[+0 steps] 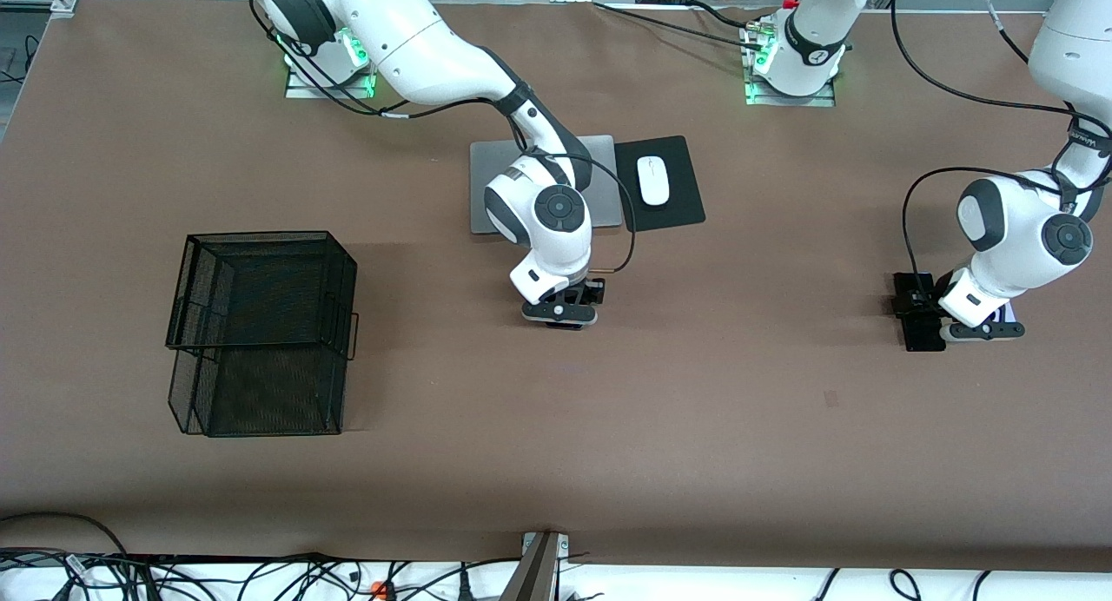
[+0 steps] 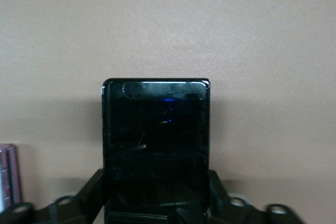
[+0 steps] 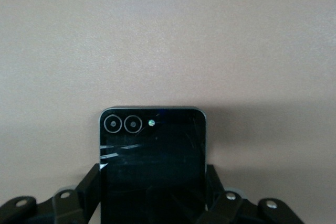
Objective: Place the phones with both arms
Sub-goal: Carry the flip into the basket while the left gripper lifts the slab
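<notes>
Left gripper (image 1: pixel 984 330) clamps black phone (image 2: pixel 156 145) (base hidden), right gripper (image 1: pixel 563 313) clamps flip phone (image 3: pixel 152 163)

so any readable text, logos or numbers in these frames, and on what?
None readable.
Left arm: tiny lettering on a dark wrist band, too small to read.
Black phone in the left gripper: no marking visible.
Two-lens black phone in the right gripper: no marking visible.
Mouse, laptop: no visible text.

Wire basket (image 1: pixel 261 332), laptop (image 1: pixel 486 184), mouse (image 1: pixel 652 180), mousepad (image 1: pixel 682 210)
</notes>
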`<state>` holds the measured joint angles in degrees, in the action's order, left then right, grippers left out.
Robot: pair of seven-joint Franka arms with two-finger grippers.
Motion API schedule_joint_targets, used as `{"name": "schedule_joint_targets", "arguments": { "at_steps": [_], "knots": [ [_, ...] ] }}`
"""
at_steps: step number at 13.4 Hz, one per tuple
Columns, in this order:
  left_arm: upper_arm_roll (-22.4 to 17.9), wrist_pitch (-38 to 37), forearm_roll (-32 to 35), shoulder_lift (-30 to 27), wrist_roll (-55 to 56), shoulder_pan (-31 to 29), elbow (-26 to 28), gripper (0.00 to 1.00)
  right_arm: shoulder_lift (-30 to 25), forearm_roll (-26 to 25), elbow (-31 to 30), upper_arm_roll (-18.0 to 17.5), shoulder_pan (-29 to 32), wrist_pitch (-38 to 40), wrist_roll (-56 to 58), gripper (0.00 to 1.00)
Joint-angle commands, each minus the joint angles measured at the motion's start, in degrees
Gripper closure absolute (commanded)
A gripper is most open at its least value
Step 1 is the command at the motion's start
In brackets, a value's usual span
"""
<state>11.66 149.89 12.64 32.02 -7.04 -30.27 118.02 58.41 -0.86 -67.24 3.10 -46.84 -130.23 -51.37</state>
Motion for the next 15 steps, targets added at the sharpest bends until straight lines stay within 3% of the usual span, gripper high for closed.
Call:
{"name": "schedule_joint_targets", "arguments": {
  "at_steps": [1, 3, 5, 10, 12, 15],
  "knots": [
    [0.8, -0.9, 0.0, 0.9, -0.4, -0.9, -1.0, 0.45, -0.4, -0.1, 2.6, 0.2, 0.3, 5.7, -0.4, 1.0],
    [1.1, -2.7, 0.0, 0.7, -0.4, -0.9, -1.3, 0.59, -1.9, 0.0, 6.4, 0.1, 0.9, 12.5, -0.3, 1.0],
    [1.9, -6.4, -0.2, 0.4, -0.3, -0.9, -3.0, 0.63, -4.7, 0.2, 9.5, -0.7, 2.7, 19.3, -0.2, 1.0],
    [4.1, -29.8, -4.1, 0.4, -0.2, -0.1, -16.0, 0.7, -16.0, 2.3, 9.5, -0.5, 6.7, 31.6, 5.5, 1.0],
    [6.0, -36.0, -4.0, 0.3, -0.2, 0.4, -20.6, 0.69, -19.5, 2.3, 6.6, -0.1, 9.7, 35.2, 13.2, 1.0],
    [11.1, -43.9, -4.1, 0.3, 0.0, 0.6, -27.9, 0.68, -27.2, 2.3, -2.6, 0.4, 15.3, 35.1, 23.8, 1.0]
  ]
}}
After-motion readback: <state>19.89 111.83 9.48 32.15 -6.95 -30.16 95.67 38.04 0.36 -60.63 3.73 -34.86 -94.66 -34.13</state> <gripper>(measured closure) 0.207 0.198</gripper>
